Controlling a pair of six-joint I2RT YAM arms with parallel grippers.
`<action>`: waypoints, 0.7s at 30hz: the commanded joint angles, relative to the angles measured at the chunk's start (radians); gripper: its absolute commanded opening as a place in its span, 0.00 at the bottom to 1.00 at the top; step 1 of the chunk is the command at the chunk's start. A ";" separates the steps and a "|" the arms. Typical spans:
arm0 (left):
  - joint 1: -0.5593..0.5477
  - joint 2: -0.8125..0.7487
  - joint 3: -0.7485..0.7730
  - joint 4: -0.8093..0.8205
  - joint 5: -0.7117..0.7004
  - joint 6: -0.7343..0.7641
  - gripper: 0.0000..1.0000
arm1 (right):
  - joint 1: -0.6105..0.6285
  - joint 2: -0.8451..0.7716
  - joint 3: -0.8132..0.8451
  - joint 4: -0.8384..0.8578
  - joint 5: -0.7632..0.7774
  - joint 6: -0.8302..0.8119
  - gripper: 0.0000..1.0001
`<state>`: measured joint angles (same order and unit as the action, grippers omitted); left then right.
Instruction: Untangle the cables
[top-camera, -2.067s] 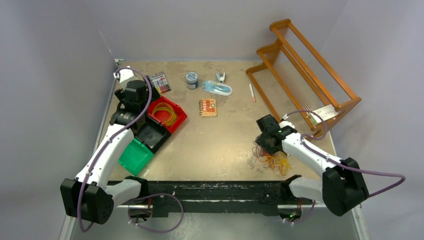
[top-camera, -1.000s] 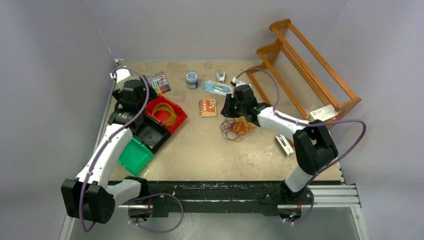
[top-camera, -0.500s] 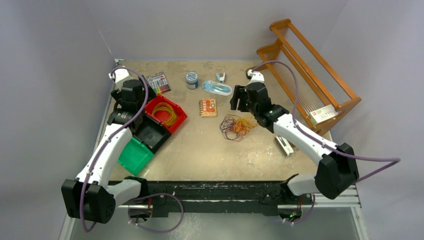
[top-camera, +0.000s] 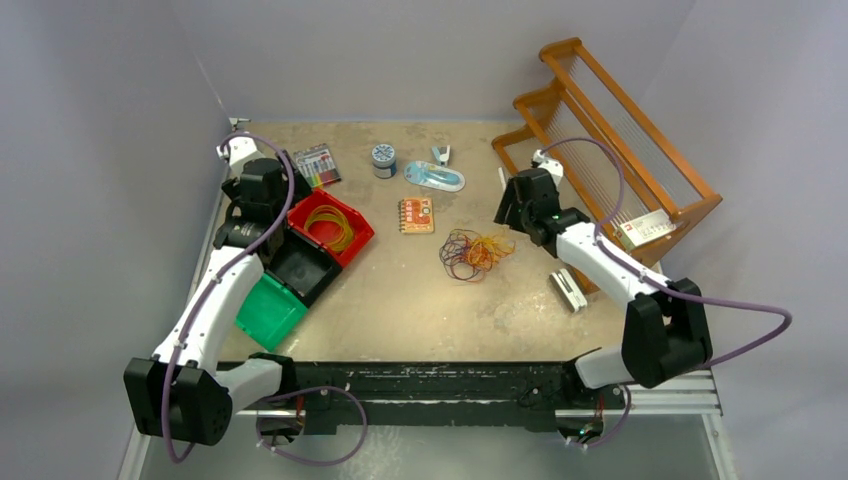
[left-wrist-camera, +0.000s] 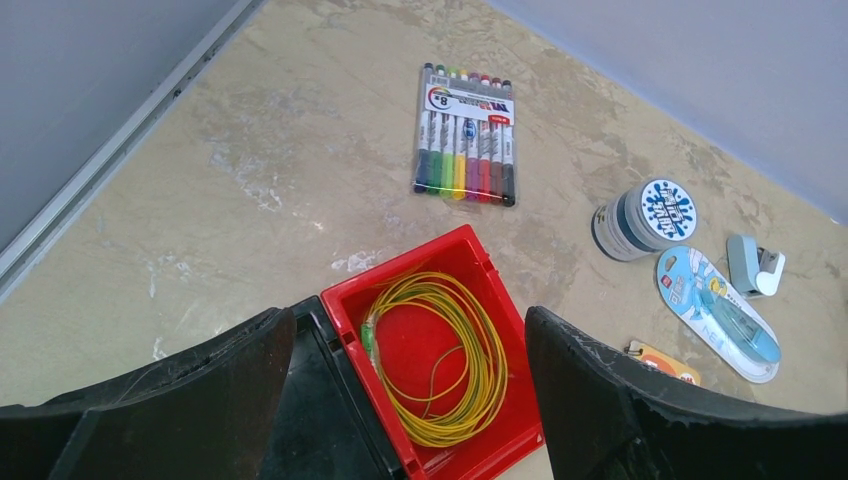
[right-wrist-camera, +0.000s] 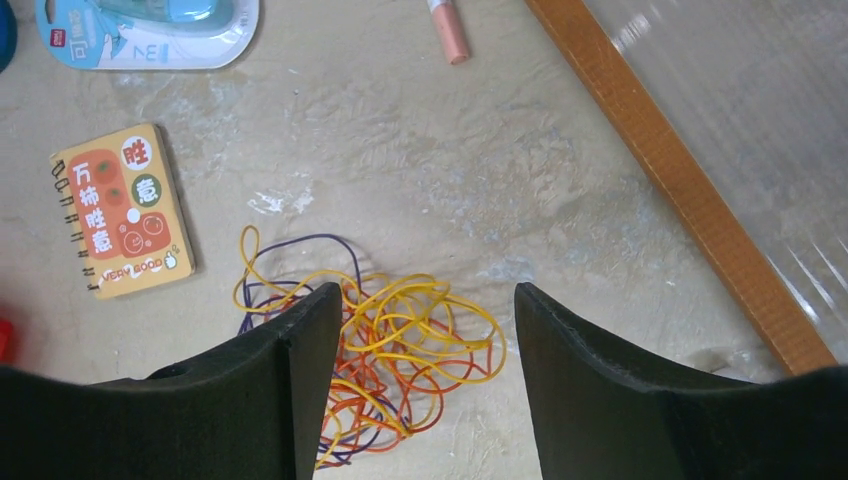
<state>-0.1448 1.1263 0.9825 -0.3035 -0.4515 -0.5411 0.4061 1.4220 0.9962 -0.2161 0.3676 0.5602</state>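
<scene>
Yellow wire is the one colour that looks sorted. From above, a yellow coil (top-camera: 330, 226) lies alone in the red bin (top-camera: 362, 240), just under the left gripper (top-camera: 283, 205). Beyond the right gripper (top-camera: 508, 213), on the side toward the other arm, the tangle (top-camera: 474, 253) of purple, orange and yellow loops sits on the bare table (top-camera: 420, 300), close to the hand but apart from it. The black bin (top-camera: 305, 268) and green bin (top-camera: 270, 312) lie back toward the left arm's base, and whether they hold any wire I cannot tell. The left wrist view shows that hand's fingers spread wide with nothing between them, and the coil in its bin lies straight below the gap. In the right wrist view the fingers stand well apart and grip nothing. The tangle lies on the table below and between them, its loops knotted together in all three colours, with a small notebook (right-wrist-camera: 122, 210) off beyond the left finger. By my judgement one colour is done, while purple, orange and the remaining yellow strands must yet be pulled apart, so most of the work is left
</scene>
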 joint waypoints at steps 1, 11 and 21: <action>0.008 0.001 0.010 0.044 0.037 -0.019 0.84 | -0.077 -0.064 -0.054 0.104 -0.163 -0.005 0.64; 0.009 0.029 0.018 0.049 0.097 -0.005 0.83 | -0.085 -0.021 -0.059 0.235 -0.217 0.030 0.47; 0.008 0.033 0.022 0.045 0.102 0.003 0.82 | -0.092 -0.043 -0.073 0.114 -0.229 -0.066 0.54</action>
<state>-0.1440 1.1633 0.9825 -0.3004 -0.3618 -0.5396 0.3195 1.4288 0.9253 -0.0475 0.1574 0.5583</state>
